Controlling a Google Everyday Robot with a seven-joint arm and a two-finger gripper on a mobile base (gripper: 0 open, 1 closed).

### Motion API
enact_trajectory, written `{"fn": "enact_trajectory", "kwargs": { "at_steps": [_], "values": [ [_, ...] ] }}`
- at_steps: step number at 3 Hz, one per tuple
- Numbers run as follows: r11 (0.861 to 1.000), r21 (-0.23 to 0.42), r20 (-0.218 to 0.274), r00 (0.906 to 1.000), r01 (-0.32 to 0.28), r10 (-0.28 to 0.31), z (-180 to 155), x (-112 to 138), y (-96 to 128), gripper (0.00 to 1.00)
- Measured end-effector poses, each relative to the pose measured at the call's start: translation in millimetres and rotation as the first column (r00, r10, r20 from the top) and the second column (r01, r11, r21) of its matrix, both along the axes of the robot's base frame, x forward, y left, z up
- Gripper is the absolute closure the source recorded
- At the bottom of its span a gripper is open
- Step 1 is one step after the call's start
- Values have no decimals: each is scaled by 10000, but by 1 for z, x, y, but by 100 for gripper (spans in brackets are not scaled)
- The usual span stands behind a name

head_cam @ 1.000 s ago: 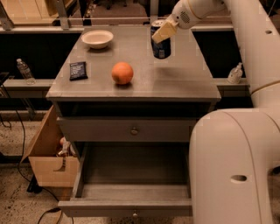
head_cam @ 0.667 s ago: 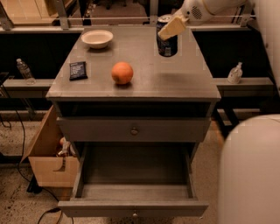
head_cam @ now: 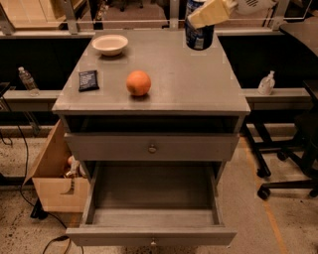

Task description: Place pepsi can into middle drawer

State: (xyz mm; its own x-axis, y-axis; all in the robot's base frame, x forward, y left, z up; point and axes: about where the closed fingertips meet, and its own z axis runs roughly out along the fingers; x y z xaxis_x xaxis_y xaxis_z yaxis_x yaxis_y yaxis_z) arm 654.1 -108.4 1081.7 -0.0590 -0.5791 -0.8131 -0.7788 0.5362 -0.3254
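Observation:
The pepsi can (head_cam: 199, 37), dark blue, is above the back right of the grey cabinet top (head_cam: 198, 84), its upper part covered by my gripper. My gripper (head_cam: 199, 20) reaches in from the top right, and its cream finger (head_cam: 211, 12) lies across the top of the can, shut on it. The can's base is well clear of the cabinet top. The middle drawer (head_cam: 151, 218) is pulled open low at the front, with its tray floor bare and a small knob on its front panel. It lies well below and in front of the can.
On the cabinet top are an orange (head_cam: 138, 82), a black packet (head_cam: 89, 80) and a white bowl (head_cam: 110, 43). The drawer above (head_cam: 152, 148) is closed. A cardboard box (head_cam: 54, 186) stands at the left, a chair base (head_cam: 290, 168) at the right, and bottles on side rails.
The can and gripper have moved up and to the right, towards the back edge of the cabinet top. The big white arm no longer fills the right side of the view.

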Motion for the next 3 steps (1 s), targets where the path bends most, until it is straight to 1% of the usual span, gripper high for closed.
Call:
{"fn": "enact_trajectory", "kwargs": {
  "at_steps": [1, 2, 3],
  "values": [
    [9999, -141, -460, 9989, -90, 84, -29, -9, 7, 100],
    [9999, -141, -461, 9989, -92, 85, -29, -9, 7, 100],
    [9987, -320, -805, 9961, -386, 360, -39, -21, 8, 100]
  ]
}}
